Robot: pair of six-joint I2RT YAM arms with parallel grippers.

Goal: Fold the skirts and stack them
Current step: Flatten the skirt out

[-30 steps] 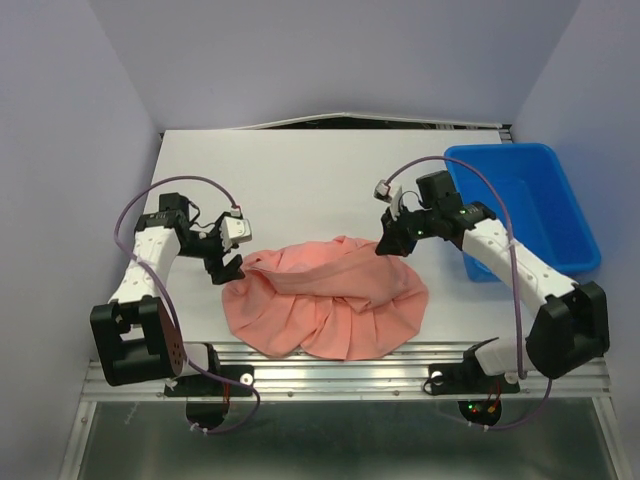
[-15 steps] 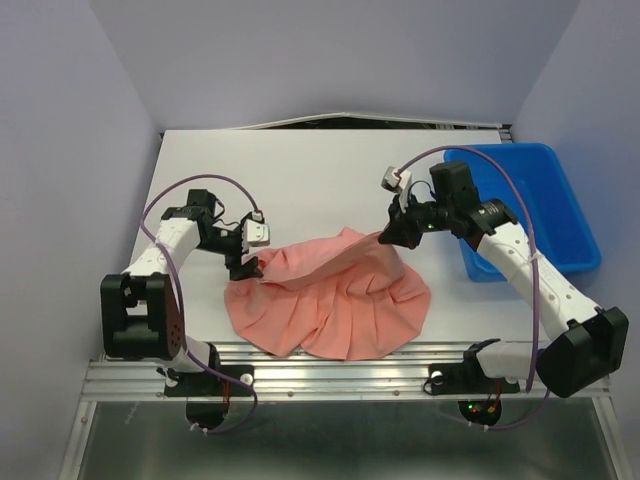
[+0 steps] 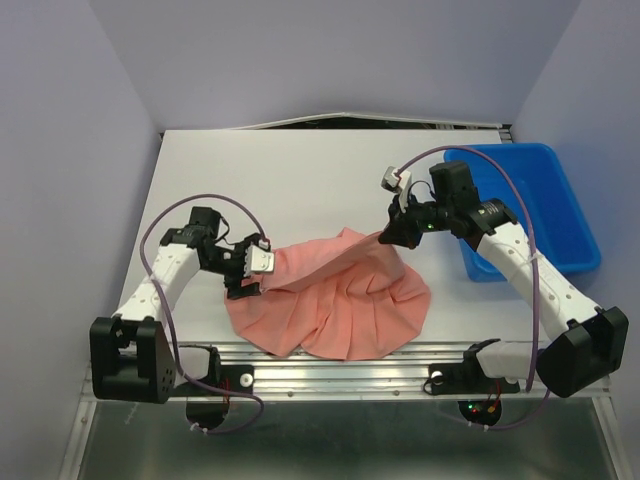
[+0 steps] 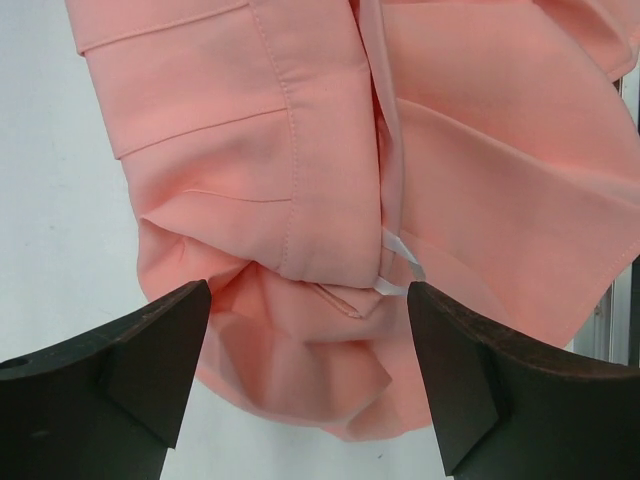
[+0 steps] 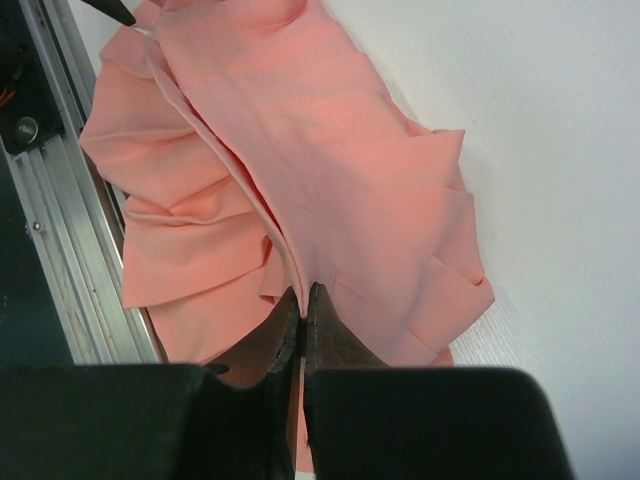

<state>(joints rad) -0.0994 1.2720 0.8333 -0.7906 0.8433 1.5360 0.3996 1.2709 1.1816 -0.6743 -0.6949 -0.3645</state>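
Skirt: the salmon-pink skirt (image 3: 335, 300) lies crumpled on the near middle of the white table (image 3: 300, 170), between the two arms, with its far right edge raised.
Right gripper: the right gripper (image 3: 386, 238) is pinched tight on a thin ridge of cloth and holds it off the table.
Left gripper: the left gripper (image 3: 245, 285) has its jaws spread wide, straddling the bunched left end and gripping nothing.
Risk, slip: the pinch is narrow and the cloth looks smooth, so a harder pull would likely free it.
Risk, bad grab: the left jaws may close on several layers, or only the white ribbon loop (image 4: 400, 265), skewing the fold.
Risk, edge: the hem lies near the metal rail (image 3: 350, 355), so dragging could snag it.
Material: thin, matte, soft woven cloth with stitched seams.
Shape: long pressed pleats fanning to a wide rounded hem.
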